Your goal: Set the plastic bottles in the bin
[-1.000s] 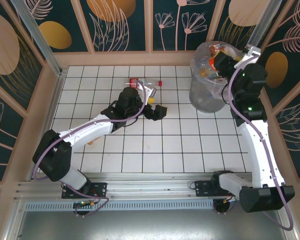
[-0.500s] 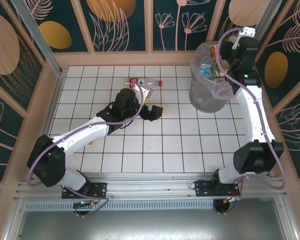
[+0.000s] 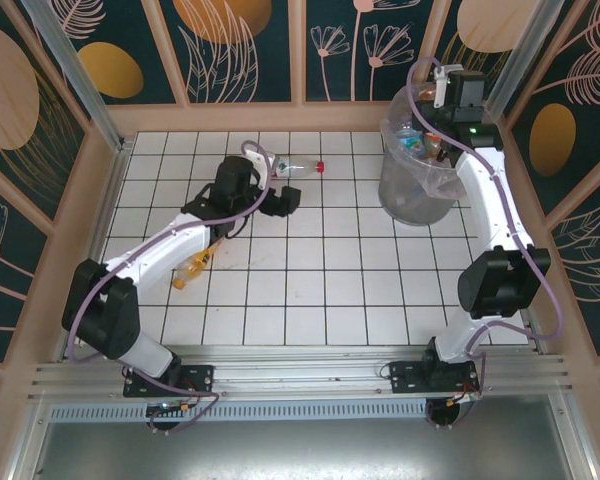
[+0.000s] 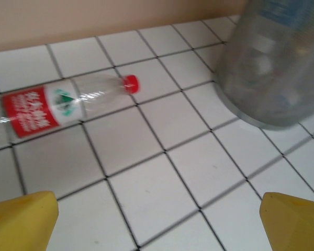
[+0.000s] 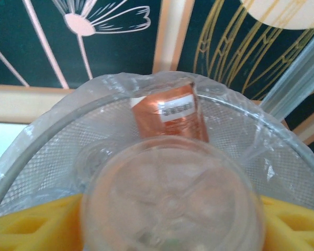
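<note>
From above, the left gripper (image 3: 285,197) sat near a red-labelled bottle (image 3: 298,167) on the tiles, and the right gripper (image 3: 438,110) hung over the bin (image 3: 405,195). The left wrist view showed its fingertips (image 4: 21,219) wide apart. The right wrist view had a clear bottle (image 5: 172,198) between the fingers (image 5: 26,230) above the bin; gripped or loose, I could not tell.

I see a white tiled table (image 3: 330,290) with dark grout lines, boxed in by a pale wooden border (image 3: 230,117). Behind it are dark teal wall panels (image 3: 240,40) with gold discs and thin flower outlines, split by wooden slats. A slanted metal post (image 3: 75,70) stands far left, and an aluminium rail (image 3: 300,365) runs along the near edge. On my left wrist feed there's a plain beige wall (image 4: 94,21) behind the tiles.
</note>
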`<action>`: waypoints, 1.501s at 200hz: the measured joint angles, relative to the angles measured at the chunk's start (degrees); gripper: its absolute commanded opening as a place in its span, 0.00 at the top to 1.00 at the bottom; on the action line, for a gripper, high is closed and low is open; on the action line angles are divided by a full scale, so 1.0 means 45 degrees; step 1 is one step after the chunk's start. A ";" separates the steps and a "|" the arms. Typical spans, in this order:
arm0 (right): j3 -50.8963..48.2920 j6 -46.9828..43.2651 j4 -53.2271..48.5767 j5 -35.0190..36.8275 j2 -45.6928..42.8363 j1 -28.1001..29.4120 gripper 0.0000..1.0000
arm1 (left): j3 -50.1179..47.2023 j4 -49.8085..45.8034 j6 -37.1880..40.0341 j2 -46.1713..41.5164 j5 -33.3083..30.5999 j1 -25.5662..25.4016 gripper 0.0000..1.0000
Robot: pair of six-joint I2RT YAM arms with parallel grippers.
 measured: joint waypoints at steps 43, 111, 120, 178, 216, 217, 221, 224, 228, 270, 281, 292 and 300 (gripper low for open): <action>0.0403 0.0024 -0.0209 0.0423 -0.0005 0.0330 0.12 | 0.1647 -0.0321 0.1875 0.1880 -0.0568 0.0529 0.01; -0.0651 0.1059 0.0073 0.0680 -0.1729 0.0573 0.09 | 0.6125 -0.2011 0.4469 0.6042 0.0423 0.1739 0.01; -0.1234 0.1277 0.0233 0.0549 -0.2429 0.0602 0.09 | 0.6815 -0.2312 0.4624 0.6479 0.0554 0.1919 0.01; -0.4653 0.2647 0.1379 -0.1379 -0.6693 0.1613 0.10 | 1.0438 -0.2929 0.3565 0.9175 0.0874 0.2443 0.04; -0.6222 0.3619 0.1666 -0.2424 -0.7864 0.1846 0.11 | 1.3454 -0.3487 0.1540 1.1327 0.0806 0.2637 0.02; -0.6246 0.3633 0.1666 -0.2448 -0.7878 0.1851 0.11 | 1.3498 -0.3497 0.1496 1.1366 0.0801 0.2637 0.02; -0.6373 0.3721 0.1671 -0.2550 -0.7941 0.1875 0.10 | 1.3823 -0.3594 0.1263 1.1604 0.0748 0.2652 0.02; -0.6450 0.3769 0.1671 -0.2608 -0.7980 0.1889 0.10 | 1.3979 -0.3628 0.1156 1.1720 0.0753 0.2662 0.02; -0.6547 0.3832 0.1671 -0.2686 -0.8024 0.1904 0.11 | 1.4241 -0.3687 0.0942 1.1924 0.0743 0.2662 0.02; -0.7295 0.4391 0.1661 -0.3507 -0.8330 0.2225 0.11 | 1.4761 -0.4085 -0.0180 1.2687 0.0685 0.2662 0.04; -0.7480 0.4454 0.1656 -0.3823 -0.8378 0.2385 0.11 | 1.4761 -0.4167 -0.0272 1.2769 0.0743 0.2662 0.04; -0.7689 0.4561 0.1656 -0.4138 -0.8383 0.2603 0.11 | 1.4761 -0.4250 -0.0311 1.2847 0.0787 0.2662 0.05; -0.7868 0.4653 0.1671 -0.4371 -0.8378 0.2773 0.11 | 1.4761 -0.4313 -0.0311 1.2900 0.0874 0.2662 0.05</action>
